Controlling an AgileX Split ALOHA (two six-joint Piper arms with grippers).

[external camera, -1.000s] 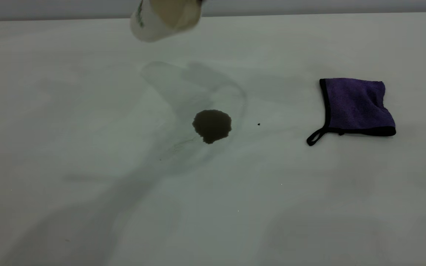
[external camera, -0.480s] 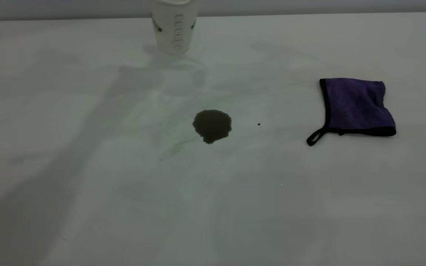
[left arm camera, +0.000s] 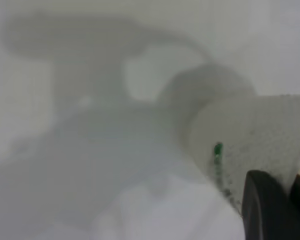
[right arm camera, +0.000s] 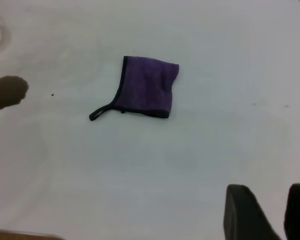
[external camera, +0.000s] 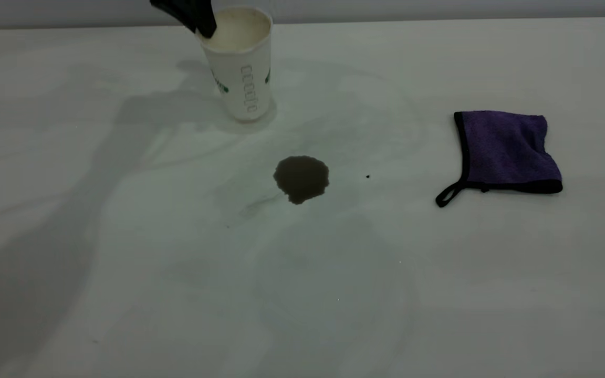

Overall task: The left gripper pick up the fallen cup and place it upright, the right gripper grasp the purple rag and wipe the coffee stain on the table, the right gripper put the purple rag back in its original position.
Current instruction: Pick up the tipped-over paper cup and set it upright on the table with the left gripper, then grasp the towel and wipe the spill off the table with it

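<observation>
Upright, the cup (external camera: pixel 241 68) with unreadable vertical lettering, rim clamped by the left tool (external camera: pixel 204 25); right tool (right arm camera: pixel 266 212) apart.

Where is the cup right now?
In the exterior view the cup stands upright at the table's far side, behind the coffee stain, the left claw at its rim.

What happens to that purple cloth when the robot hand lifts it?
The purple rag lies rumpled with soft folds, so it will probably droop rather than keep its shape. It looks thin and likely light. Its black corner loop would probably dangle.
</observation>
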